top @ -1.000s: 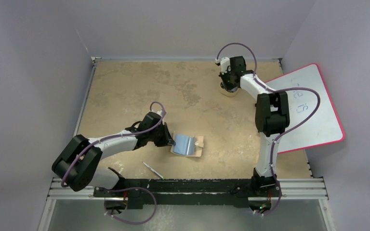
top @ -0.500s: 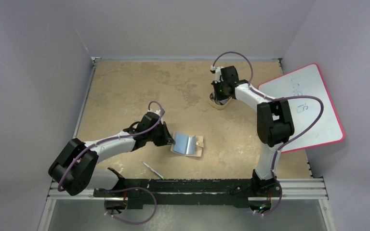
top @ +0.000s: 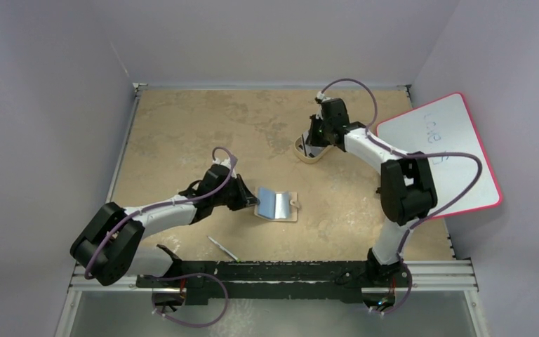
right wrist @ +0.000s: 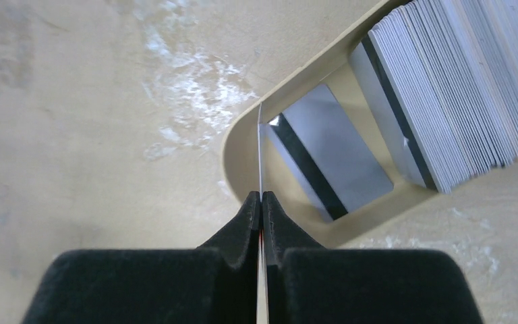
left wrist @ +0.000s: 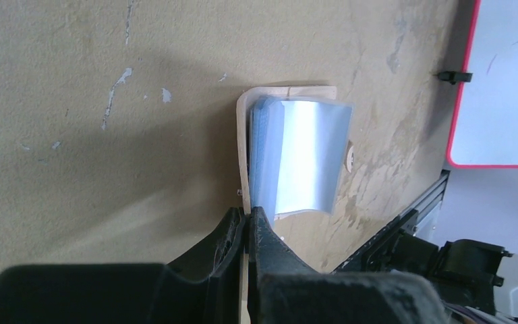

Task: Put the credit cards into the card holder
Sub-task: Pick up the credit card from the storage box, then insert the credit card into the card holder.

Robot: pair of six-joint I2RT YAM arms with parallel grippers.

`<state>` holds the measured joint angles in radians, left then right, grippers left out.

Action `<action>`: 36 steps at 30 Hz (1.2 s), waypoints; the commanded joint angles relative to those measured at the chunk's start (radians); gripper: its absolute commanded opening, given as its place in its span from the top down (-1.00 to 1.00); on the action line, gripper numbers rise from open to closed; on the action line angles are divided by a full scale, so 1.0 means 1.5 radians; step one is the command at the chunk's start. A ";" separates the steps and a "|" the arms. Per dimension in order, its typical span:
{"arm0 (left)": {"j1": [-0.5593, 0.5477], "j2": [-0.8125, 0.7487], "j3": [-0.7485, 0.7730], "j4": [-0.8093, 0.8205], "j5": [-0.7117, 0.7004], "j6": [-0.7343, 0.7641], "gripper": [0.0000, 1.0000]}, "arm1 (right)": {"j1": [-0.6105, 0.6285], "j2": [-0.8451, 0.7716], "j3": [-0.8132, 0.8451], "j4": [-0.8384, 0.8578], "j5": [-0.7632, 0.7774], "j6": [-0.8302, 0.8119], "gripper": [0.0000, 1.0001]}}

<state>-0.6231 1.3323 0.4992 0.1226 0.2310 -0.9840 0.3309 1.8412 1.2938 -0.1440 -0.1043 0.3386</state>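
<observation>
Top external: tan bench (top: 182, 126), lilac walls (top: 267, 42). Card holder (top: 276, 203) lies open, tab rightward, left claw (left wrist: 246, 212) clamping its edge; right claw (right wrist: 261, 199) pinches credit card (right wrist: 259, 148).

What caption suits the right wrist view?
Right claw shut on one edge-on credit card above the beige tray, which holds a flat card and a stack.

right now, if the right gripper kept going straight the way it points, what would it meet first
Probably the curved rim of the beige tray: the right gripper is shut on a card held edge-on, whose tip lines up with that rim. Depth is unclear, so this is only likely.
</observation>
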 commanded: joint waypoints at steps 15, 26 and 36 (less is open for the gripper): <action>0.000 0.004 -0.059 0.216 -0.059 -0.099 1.00 | 0.191 -0.298 -0.181 0.114 0.014 0.197 1.00; 0.000 0.026 -0.089 0.178 -0.085 -0.071 0.85 | 0.291 -0.267 -0.317 0.253 0.029 0.255 1.00; 0.000 0.023 -0.095 0.157 -0.088 -0.039 0.92 | 0.271 -0.252 -0.424 0.366 -0.032 0.256 1.00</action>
<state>-0.6231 1.3697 0.3622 0.3313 0.1078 -1.0786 0.7532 1.4662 0.6895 0.2661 -0.1005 0.7013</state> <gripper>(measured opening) 0.073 0.005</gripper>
